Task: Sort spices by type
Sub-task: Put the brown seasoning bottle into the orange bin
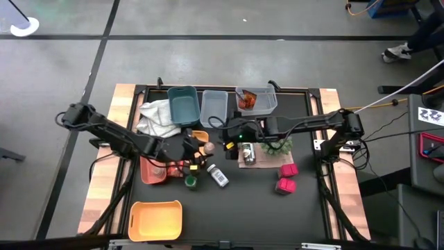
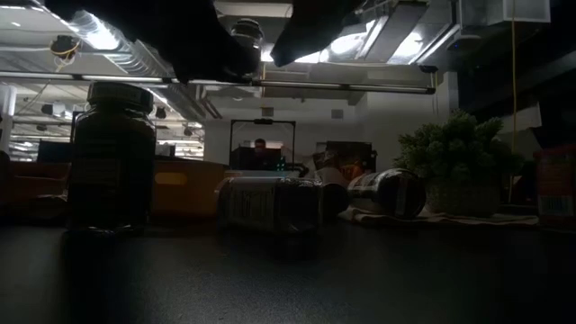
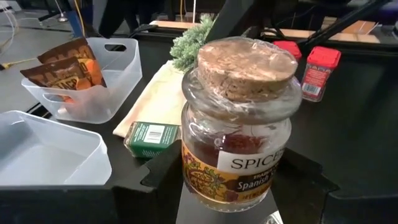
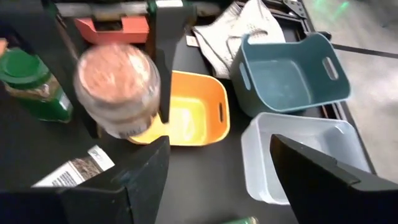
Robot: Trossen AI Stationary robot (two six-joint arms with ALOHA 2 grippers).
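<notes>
Left hand (image 1: 201, 149) pinching cork-top spice jar (image 3: 239, 121), lifted off surface, jar upright.

Jar's long axis vertical, fingers (image 4: 163, 68) clamped on opposite sides of the glass, label reads "Spanish". Sits mid-surface, at the small orange bin's right edge. Right hand (image 1: 232, 132) spread wide, empty, hovering close by toward the far edge, beside the clear bins (image 1: 214, 105). Left arm owns the jar; right is nearer the far-edge bins w/ packets (image 3: 65, 62). Green-lid jar (image 1: 190, 182) and white bottle (image 1: 218, 175) lie twd near edge, untouched. Next drop prob. hinges on which bin lies closest.
</notes>
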